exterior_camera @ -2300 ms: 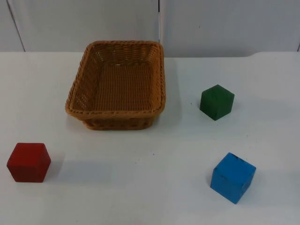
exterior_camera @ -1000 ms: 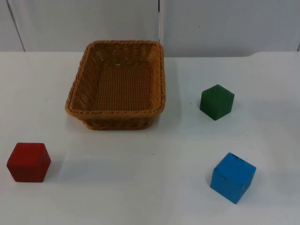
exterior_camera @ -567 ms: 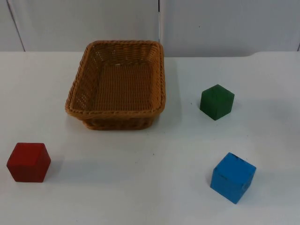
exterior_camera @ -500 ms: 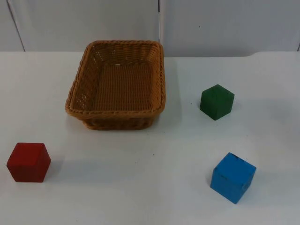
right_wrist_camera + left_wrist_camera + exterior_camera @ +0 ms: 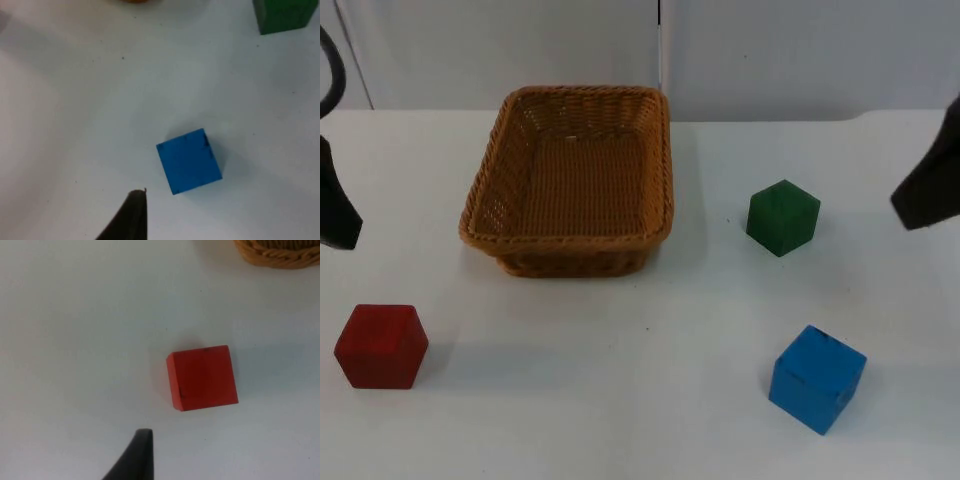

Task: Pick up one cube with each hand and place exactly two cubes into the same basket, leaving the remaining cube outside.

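The brown wicker basket [image 5: 570, 180] is sitting on the white desk [image 5: 650, 350] holding nothing, with the red cube [image 5: 381, 345] lying well to its front left, the green cube [image 5: 782, 217] resting near its right side, and the blue cube [image 5: 816, 377] lying farther off to its front right. The left gripper [image 5: 335, 205] is hovering left of the basket and above the red cube [image 5: 202, 377], while the right gripper [image 5: 930, 185] is hanging far to the basket's right, beyond the green cube and above the blue cube [image 5: 189, 161]. Whether either gripper is spread or closed cannot be told, and no writing is showing on the cubes or basket.
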`<control>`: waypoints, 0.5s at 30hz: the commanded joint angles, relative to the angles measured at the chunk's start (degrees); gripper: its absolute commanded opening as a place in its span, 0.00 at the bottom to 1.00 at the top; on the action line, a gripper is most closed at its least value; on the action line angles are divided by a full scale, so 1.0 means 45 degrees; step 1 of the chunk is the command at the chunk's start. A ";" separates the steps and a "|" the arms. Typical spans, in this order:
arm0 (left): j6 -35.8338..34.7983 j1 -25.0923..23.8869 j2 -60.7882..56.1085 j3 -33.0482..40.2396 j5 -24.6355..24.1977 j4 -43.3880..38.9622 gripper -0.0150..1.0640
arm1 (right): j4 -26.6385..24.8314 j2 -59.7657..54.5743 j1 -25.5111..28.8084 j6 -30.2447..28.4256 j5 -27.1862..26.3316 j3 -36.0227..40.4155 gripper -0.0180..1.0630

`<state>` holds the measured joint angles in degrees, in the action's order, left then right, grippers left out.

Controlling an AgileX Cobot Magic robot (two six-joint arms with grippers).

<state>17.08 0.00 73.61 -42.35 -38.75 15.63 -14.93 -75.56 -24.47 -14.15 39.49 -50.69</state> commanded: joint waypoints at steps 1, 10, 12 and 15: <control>0.0135 0.0009 0.0458 -0.0074 0.0235 0.0244 0.99 | -0.0058 -0.0556 -0.0583 -0.0067 -0.0539 -0.0046 0.99; 0.0383 0.0009 0.1527 -0.0074 0.0773 0.0297 0.99 | -0.0034 -0.1730 -0.1086 -0.0067 -0.1015 -0.0046 0.99; 0.0383 0.0009 0.1871 -0.0074 0.0984 0.0376 0.99 | -0.0034 -0.2004 -0.1086 -0.0067 -0.1073 -0.0046 0.99; 0.0478 0.0009 0.2286 -0.0074 0.1120 0.0641 0.99 | -0.0034 -0.2276 -0.1086 -0.0067 -0.1138 -0.0046 0.99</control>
<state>18.87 0.00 83.30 -42.35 -34.66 17.23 -15.02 -85.57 -28.96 -14.15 35.25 -50.69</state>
